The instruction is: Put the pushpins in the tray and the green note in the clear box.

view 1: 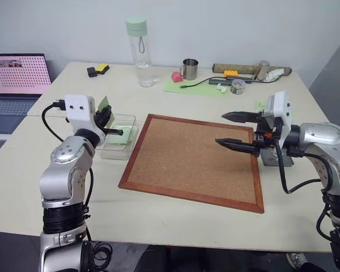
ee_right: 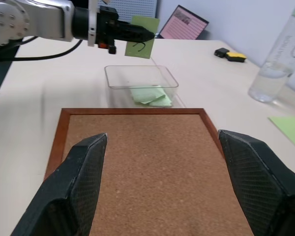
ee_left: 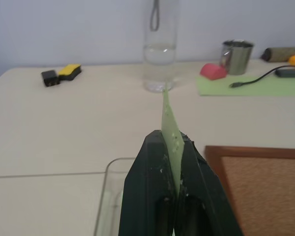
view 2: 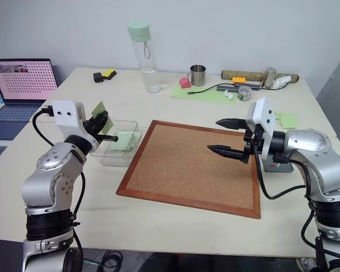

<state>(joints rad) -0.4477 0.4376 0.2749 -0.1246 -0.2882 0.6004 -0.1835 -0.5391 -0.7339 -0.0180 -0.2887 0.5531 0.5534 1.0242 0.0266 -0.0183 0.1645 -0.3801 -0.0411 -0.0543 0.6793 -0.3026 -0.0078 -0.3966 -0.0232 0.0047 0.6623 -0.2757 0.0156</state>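
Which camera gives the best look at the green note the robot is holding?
The right wrist view: the green note faces it, squiggle visible. The left wrist view sees it edge-on between the fingers; the eye views show a corner behind the left gripper.

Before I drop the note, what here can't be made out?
- Grey tray: in the head views the right gripper and forearm cover most of it; contents hidden.
- Pushpins: too small to find anywhere.
- Green note: edge-on in the left wrist view between the left gripper's fingers; its mark unreadable there.
- Clear box: cut off there by those fingers.
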